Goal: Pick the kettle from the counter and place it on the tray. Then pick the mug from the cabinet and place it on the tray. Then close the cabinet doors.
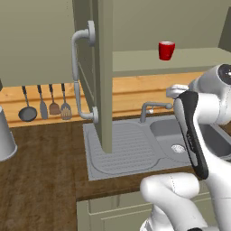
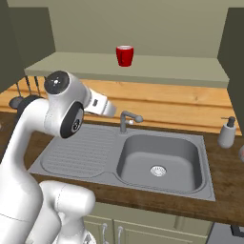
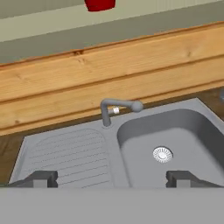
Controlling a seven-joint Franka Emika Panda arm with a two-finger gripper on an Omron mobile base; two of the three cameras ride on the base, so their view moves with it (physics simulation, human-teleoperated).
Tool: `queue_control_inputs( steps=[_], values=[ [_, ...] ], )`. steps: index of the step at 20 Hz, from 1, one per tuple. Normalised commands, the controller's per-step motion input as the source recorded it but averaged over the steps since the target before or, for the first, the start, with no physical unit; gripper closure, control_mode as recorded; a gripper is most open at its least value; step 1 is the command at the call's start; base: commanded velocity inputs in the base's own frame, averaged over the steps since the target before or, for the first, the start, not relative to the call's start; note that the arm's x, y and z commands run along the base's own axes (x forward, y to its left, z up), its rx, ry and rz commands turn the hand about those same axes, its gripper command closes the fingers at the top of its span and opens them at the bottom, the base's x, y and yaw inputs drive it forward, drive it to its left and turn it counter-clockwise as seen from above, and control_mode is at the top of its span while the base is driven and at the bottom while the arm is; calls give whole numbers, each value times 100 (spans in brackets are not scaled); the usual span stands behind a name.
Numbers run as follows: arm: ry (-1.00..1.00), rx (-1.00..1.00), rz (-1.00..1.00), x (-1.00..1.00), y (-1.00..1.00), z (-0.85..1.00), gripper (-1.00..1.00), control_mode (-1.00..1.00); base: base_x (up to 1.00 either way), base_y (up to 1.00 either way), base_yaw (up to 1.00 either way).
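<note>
The red mug point(image 1: 166, 50) point(image 2: 125, 55) stands upright on the pale shelf of the open cabinet point(image 2: 157, 66), and its bottom shows at the top edge of the hand view point(image 3: 99, 4). My gripper point(image 3: 113, 178) is open, its two dark fingertips point(image 3: 41, 178) wide apart with nothing between them. It hovers over the sink point(image 3: 175, 144) in the dark wood counter point(image 1: 40, 180), well below the mug and short of it. The left cabinet door point(image 1: 103, 67) stands open, edge-on, with its curved bar handle point(image 1: 76, 67). The right cabinet door point(image 2: 236, 43) is open too. The kettle and the tray are out of view.
A grey faucet point(image 2: 126, 118) rises behind the sink basin point(image 2: 159, 162), with the ribbed drainboard point(image 1: 122, 146) to its left. A soap dispenser point(image 2: 228, 132) stands right of the sink. Utensils point(image 1: 45, 106) hang on the wooden back wall. A pale cylinder point(image 1: 4, 135) sits at the far left.
</note>
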Motion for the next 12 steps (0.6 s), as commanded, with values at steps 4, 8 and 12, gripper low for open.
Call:
queue_control_inputs(
  steps=[4, 8, 12],
  values=[
    [-14, 1, -7, 0, -26, 63, -100, -100, 0, 0, 0],
    [-13, 0, 0, 11, -14, 59, -100, -100, 0, 0, 0],
    [-1, 0, 0, 9, -7, 55, -100, -100, 0, 0, 0]
  ],
)
